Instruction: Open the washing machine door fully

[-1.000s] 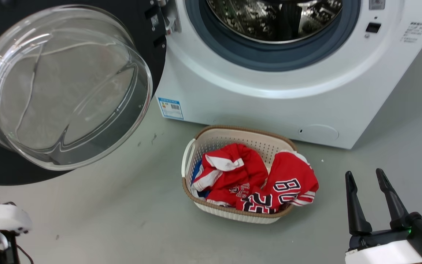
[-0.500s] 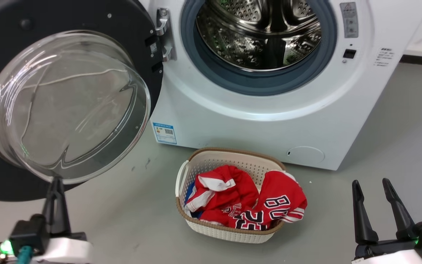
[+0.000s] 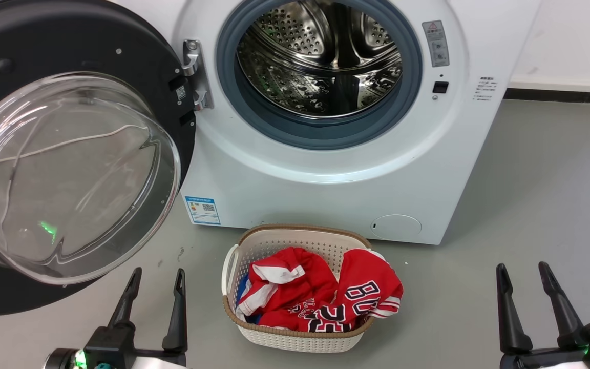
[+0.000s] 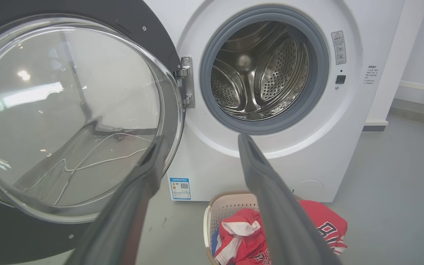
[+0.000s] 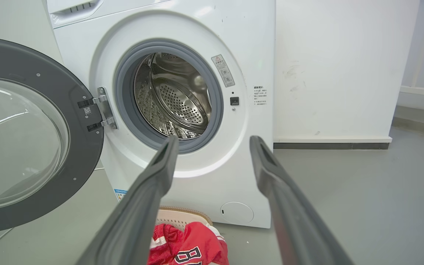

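Backed off below the washing machine door [image 3: 44,41], the left claw [image 3: 157,271] sits open and empty, right claw [image 3: 522,266] too; door looks fully open.

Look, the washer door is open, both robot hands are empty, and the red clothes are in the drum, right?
No. The head view shows the red clothes in the basket, not the drum. The door is open, and the left gripper and right gripper are empty.
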You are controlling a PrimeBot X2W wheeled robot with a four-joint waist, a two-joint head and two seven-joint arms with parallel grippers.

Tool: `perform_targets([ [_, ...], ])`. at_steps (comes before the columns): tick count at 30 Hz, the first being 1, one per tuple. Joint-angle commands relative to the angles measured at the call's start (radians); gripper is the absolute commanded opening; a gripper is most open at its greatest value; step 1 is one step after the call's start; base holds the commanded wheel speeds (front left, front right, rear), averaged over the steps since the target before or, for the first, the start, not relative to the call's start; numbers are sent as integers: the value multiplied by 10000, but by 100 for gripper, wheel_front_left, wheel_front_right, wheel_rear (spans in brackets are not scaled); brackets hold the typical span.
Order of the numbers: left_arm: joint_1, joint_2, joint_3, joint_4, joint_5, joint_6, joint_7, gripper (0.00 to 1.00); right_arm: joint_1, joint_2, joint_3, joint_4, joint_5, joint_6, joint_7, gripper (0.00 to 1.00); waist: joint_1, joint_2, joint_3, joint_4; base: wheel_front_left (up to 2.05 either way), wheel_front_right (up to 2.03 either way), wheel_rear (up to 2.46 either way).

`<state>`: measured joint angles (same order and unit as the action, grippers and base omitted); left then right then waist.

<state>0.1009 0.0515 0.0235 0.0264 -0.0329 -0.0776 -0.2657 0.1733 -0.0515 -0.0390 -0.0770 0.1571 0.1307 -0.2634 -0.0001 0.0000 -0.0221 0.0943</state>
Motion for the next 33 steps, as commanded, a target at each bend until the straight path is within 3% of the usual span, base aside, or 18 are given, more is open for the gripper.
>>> perform_targets([
  [1,152,-7,-67,29,-74,126,23,100,142,26,30,-35,-28,-1,-18,100,1,0,-1,-93,0,0,0],
  [12,231,-14,-404,379,-313,559,23,100,335,25,1,26,80,-1,-18,100,1,0,42,-603,0,0,0],
  [20,139,-15,-515,441,-265,567,24,100,326,25,-64,0,95,-1,-17,100,1,0,66,-652,0,0,0],
  [21,174,-2,-510,425,-298,545,0,0,292,0,-60,32,24,2,0,0,1,0,66,-654,0,0,0],
  [26,211,-6,-501,826,-524,528,49,0,331,-3,-13,419,208,2,38,0,1,0,72,-658,0,0,0],
  [33,-30,-6,-359,963,-2018,424,418,0,26,-100,31,669,1724,2,309,0,1,0,82,-674,0,0,0],
])
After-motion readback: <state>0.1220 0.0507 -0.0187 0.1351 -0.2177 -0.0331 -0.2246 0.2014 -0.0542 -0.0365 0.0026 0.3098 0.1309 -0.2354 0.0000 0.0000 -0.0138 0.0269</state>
